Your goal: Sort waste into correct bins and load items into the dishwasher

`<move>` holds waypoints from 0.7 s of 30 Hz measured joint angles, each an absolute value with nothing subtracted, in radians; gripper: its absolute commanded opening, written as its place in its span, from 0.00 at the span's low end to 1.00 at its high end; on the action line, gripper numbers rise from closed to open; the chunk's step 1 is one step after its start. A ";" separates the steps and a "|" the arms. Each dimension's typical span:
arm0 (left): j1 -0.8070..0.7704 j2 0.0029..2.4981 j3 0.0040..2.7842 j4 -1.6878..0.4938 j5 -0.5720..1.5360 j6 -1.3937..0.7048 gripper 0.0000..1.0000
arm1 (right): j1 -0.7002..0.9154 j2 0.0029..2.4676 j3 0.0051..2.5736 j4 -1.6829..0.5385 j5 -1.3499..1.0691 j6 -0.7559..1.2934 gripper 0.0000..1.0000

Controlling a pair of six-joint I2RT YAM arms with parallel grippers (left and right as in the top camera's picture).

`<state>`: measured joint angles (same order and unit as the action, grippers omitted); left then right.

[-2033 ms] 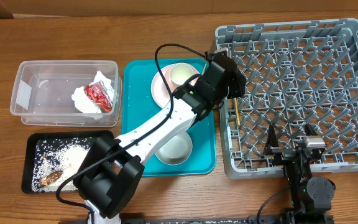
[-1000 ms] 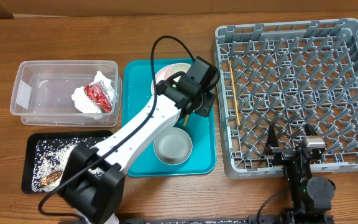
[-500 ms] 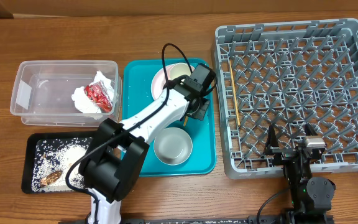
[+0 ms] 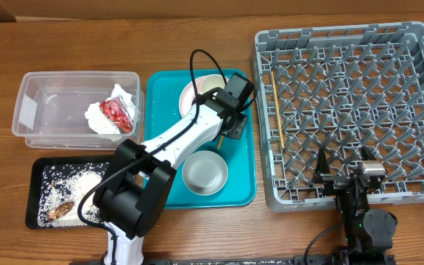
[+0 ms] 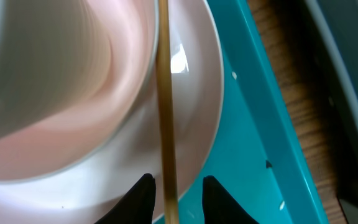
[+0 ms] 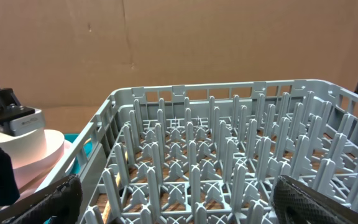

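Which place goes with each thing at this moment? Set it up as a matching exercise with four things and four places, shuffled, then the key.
Things:
1. crumpled napkin
2. crumbs
3. bowl
4. chopstick lying alone

Places:
A. in the grey rack
B. on the teal tray
C. in the clear tub
D. in the black tray

Pairs: 1-C, 2-D, 3-B, 4-A

Robotics test bench, as I see it from my overhead and wrist cameras. A bare wood-grain tabletop (image 4: 197,29) is backed by a plain brown cardboard wall (image 6: 229,37). A white-and-black robot arm (image 4: 190,136) with a loose black cable (image 4: 194,66) is mounted at the table's edge. A square grey plastic dish rack (image 4: 344,31) stands directly on the wood.
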<state>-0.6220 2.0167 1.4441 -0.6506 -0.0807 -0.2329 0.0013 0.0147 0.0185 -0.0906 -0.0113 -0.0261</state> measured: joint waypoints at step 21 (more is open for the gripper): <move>-0.622 2.061 1.443 -0.616 -0.110 -0.256 0.15 | 0.001 0.015 0.019 -0.090 -0.011 -0.027 1.00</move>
